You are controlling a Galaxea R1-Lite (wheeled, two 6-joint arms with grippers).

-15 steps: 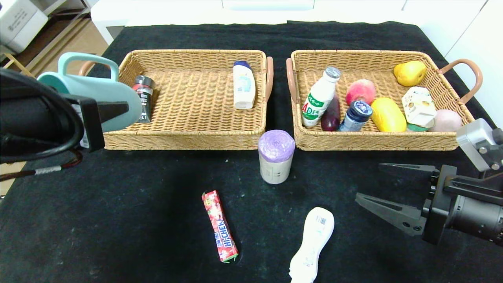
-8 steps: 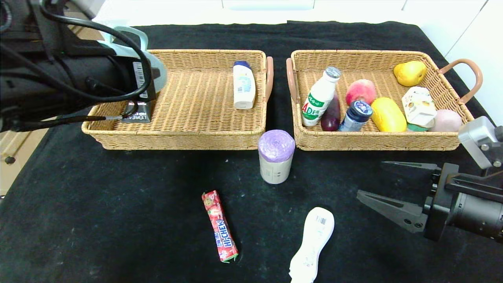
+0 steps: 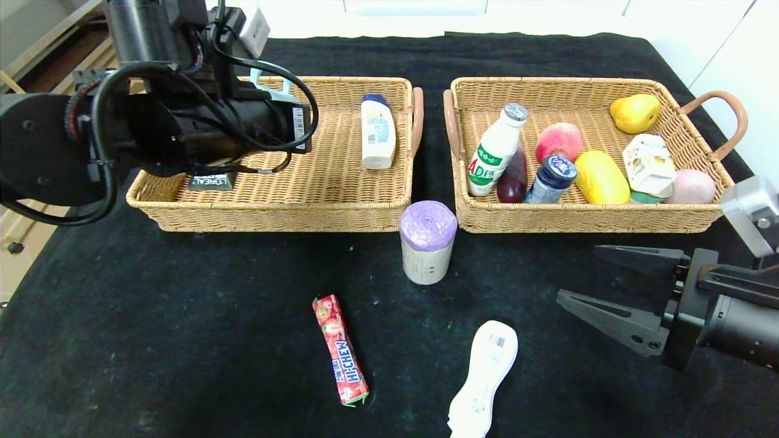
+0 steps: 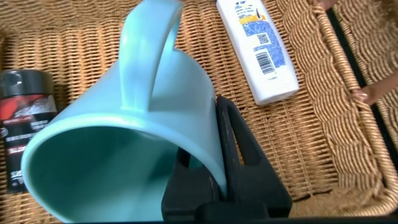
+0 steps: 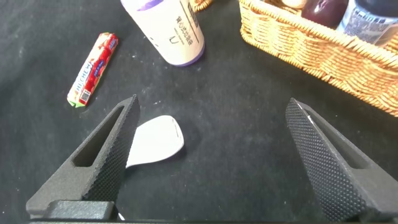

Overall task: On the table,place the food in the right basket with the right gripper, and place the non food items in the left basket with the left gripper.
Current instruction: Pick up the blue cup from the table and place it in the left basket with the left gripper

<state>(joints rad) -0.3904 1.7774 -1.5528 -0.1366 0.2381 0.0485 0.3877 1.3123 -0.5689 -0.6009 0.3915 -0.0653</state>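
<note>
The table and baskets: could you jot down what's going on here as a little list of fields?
left gripper: shut on the teal mug, held over the left basket
right gripper: open, empty, above the table in front of the right basket
already in left basket: white shampoo bottle, dark tube
already in right basket: AD milk bottle, blue-lidded jar, carton, fruit
on the table: purple-topped roll, Hi-Chew stick, slim white bottle
</note>
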